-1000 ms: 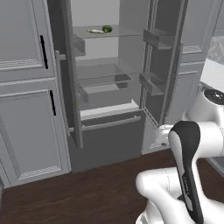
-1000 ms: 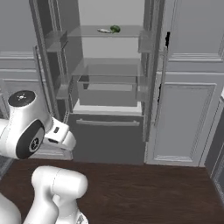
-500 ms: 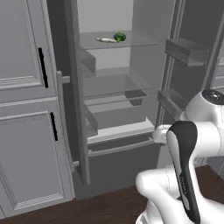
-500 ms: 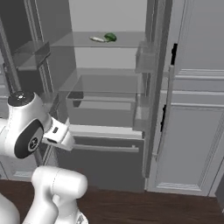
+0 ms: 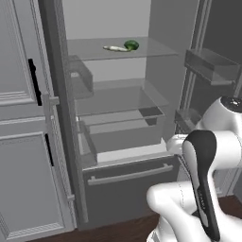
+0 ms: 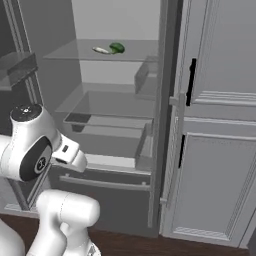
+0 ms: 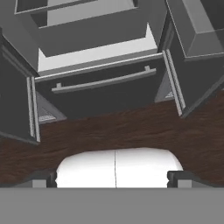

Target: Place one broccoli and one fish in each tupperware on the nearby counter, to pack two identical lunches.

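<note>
So the robot faces an open fridge (image 5: 118, 118) with both doors swung wide, and nothing has been picked up. On the top glass shelf (image 5: 94, 52) lie a green broccoli (image 5: 132, 45) and, just beside it on its left, a pale slim fish (image 5: 115, 48); the right base view shows the same pair, broccoli (image 6: 117, 48) and fish (image 6: 101, 50), toward the far end of that shelf. Below it sit a second shelf and a clear drawer (image 5: 123, 125), and at the bottom a closed freezer drawer with a bar handle (image 7: 103, 81). The gripper (image 7: 116, 178) points down at the dark wooden floor (image 7: 113, 129) in front of that drawer, its two fingertips (image 7: 43, 178) standing as wide apart as they go, with nothing between them. The trays and the white counter are outside these pictures, so I cannot say where they stand.

The step in hand looks like the first reach for food. To do it well, the arm has to lift well above the drawers and turn the hand toward the top shelf, entering between the door bins (image 5: 210, 64) without brushing them. Since broccoli and fish lie so close, I would come at one from its free side, keep the jaws wide until they straddle it, and close gently so the neighbour is not knocked farther back.
</note>
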